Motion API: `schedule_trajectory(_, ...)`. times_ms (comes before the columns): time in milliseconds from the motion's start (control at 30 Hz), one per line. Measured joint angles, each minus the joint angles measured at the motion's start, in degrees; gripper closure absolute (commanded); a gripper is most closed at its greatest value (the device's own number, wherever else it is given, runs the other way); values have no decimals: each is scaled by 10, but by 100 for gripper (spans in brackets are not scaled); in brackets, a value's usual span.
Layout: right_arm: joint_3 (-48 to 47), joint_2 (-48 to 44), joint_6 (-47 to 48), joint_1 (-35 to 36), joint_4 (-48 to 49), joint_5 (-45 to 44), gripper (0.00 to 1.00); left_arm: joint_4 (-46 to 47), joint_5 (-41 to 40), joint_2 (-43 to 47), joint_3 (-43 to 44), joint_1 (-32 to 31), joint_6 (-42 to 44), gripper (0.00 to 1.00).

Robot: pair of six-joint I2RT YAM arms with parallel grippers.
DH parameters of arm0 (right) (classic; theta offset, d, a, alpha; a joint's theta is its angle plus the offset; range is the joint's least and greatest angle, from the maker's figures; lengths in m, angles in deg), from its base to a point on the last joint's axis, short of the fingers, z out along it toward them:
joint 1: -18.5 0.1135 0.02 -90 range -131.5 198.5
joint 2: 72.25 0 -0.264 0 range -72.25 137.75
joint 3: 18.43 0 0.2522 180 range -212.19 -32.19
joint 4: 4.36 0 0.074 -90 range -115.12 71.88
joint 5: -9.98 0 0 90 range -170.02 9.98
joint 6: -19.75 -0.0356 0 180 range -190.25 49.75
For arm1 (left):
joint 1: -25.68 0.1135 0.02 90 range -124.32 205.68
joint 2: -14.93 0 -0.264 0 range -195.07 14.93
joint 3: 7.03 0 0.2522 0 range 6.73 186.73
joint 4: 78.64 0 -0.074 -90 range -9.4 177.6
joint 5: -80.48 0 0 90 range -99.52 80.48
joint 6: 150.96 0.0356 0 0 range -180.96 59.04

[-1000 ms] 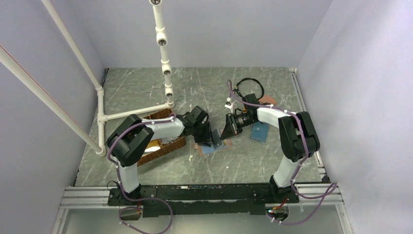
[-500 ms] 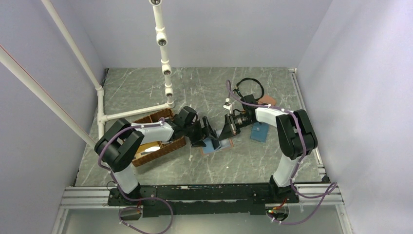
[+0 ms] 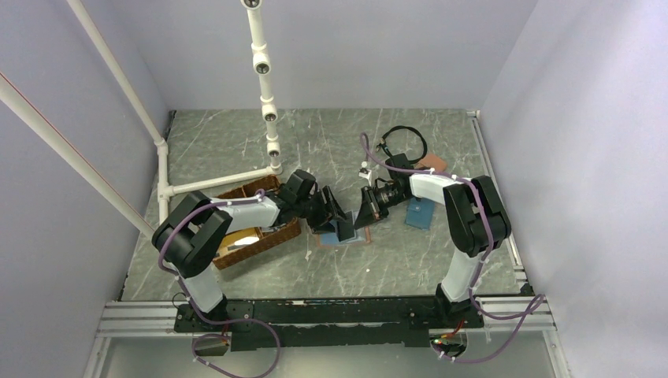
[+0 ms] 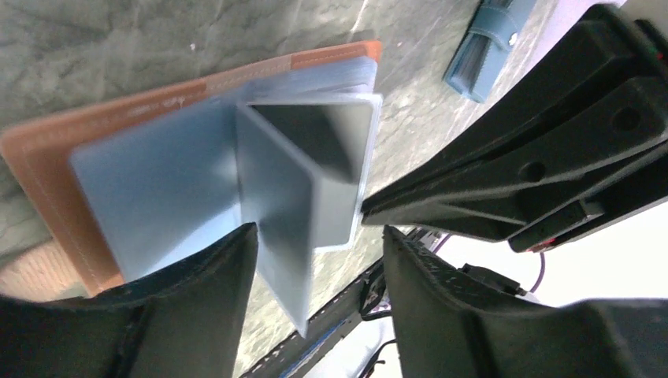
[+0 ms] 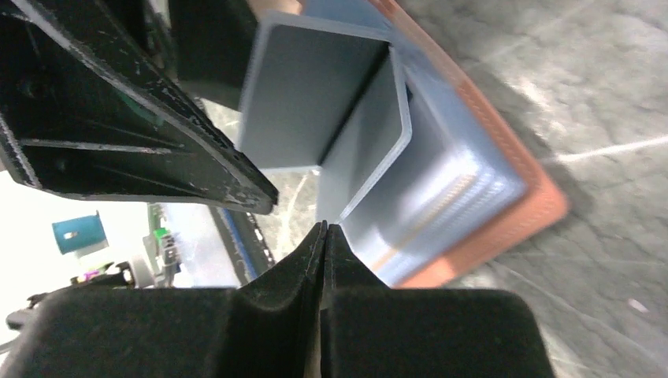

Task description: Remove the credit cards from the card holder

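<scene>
"Black fingers on your right gripper (image 5: 324, 230) are pressed tight together, with the tips meeting right at the lower edge of the raised credit cards (image 5: 315, 102). Whether a sliver of card sits between them, I cannot tell."

"And my left?"

"Your left gripper (image 4: 317, 244) is spread, one finger either side of that same grey edge, gripping nothing. The cards stand up out of the card holder (image 4: 157, 94). It lies opened flat on the table (image 3: 394, 260) between your two arms, light-blue pockets upward."

"How will the cards behave?"

"I'd judge them light, stiff and slick. They would slide out of hard pads if you squeeze only a corner, and flex rather than break. Take a short edge square between the pads, well onto the face. The holder looks soft and light, so it may lift with the card. You'll want one gripper pinning its salmon border while the other draws."

"Anything nearby?"

"A teal wallet (image 3: 419, 213) lies beside your right arm, and a wicker basket (image 3: 264, 246) by your left."
</scene>
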Motion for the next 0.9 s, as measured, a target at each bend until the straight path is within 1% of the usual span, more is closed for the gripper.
schedule_trajectory(100,-1,0,5,0,-5,-42,90,-21,-2,0,1,1,1,45)
schedule_trajectory(167,-1,0,8,0,-7,-64,87,-38,-4,0,3,1,3,55)
schedule_trajectory(200,-1,0,9,0,-8,-69,87,-46,-5,0,4,1,3,60)
schedule_trajectory(267,-1,0,11,0,-8,-77,87,-60,-5,0,8,1,4,63)
schedule_trajectory(333,-1,0,13,0,-8,-79,86,-71,-5,0,13,1,9,69)
schedule_trajectory(467,-2,0,17,0,-9,-86,84,-99,-8,0,28,1,17,93)
schedule_trajectory(533,-3,0,20,0,-11,-90,80,-115,-11,-2,33,1,25,100)
schedule_trajectory(733,-13,-18,48,-1,-29,-103,65,-132,-13,-7,46,2,40,100)
schedule_trajectory(800,-13,-37,62,-1,-34,-99,60,-120,-8,-7,46,2,45,100)
schedule_trajectory(900,-13,-63,76,-2,-37,-73,57,-87,7,-9,46,2,49,100)
